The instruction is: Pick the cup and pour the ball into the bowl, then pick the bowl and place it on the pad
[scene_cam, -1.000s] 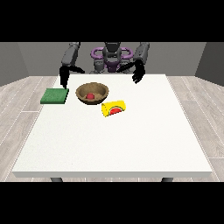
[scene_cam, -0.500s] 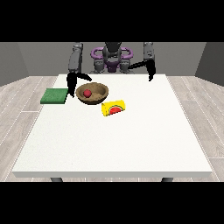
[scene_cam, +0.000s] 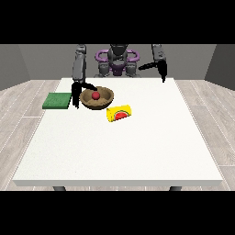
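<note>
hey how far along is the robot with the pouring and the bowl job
Pouring looks done: the red ball sits in the bowl, and the yellow cup lies on its side. The hand at the view's left is at the bowl's rim. Left: moving the bowl onto the green pad.

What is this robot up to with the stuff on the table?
It is partway through a tidy-up job. A red ball already sits in the brown bowl, and the yellow cup lies on its side on the white table just in front of the bowl. The hand at the view's left is at the bowl's rim, next to the green pad where the bowl is meant to go. The hand at the view's right hangs in the air, away from everything.
</note>
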Tool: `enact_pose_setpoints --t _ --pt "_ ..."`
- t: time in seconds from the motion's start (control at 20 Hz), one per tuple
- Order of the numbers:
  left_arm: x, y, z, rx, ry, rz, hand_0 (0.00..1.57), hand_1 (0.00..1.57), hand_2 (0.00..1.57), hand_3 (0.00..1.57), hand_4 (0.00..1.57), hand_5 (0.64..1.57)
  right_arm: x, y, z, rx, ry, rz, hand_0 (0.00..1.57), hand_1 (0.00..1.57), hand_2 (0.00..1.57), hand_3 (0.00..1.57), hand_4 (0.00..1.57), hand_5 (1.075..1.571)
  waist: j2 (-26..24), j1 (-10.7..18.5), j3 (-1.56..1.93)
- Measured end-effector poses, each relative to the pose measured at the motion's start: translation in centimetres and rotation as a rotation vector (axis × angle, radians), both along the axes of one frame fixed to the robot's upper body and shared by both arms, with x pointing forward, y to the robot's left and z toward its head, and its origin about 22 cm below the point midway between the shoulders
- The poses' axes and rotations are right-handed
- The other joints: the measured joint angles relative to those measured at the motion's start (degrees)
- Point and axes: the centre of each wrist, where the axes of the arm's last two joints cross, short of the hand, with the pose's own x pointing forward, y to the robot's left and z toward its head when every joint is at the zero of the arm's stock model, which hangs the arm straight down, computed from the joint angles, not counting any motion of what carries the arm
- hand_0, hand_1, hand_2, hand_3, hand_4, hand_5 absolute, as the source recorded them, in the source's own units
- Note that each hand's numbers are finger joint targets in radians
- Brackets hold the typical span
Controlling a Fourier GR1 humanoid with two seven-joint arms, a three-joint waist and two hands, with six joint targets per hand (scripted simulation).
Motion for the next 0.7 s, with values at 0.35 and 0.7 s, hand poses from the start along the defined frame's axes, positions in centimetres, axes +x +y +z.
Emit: enact_pose_setpoints --t 0.35,0.7 --pt "-0.3 1.0 1.1 0.005 -0.044 -0.010 0.00 0.00 0.00 0.00 0.08 1.571 0.6 0.0 -0.3 0.032 0.009 -0.063 1.45 1.45 1.57 0.00 0.47 1.512 1.86 0.76 -0.60" --pt "0.0 -0.3 3.0 0.001 -0.083 -0.082 0.00 0.00 0.00 0.00 0.71 1.515 -0.6 -2.9 -0.5 -0.308 0.091 -0.228 1.57 1.57 1.57 1.49 0.93 1.563 2.53 5.09 -2.30"
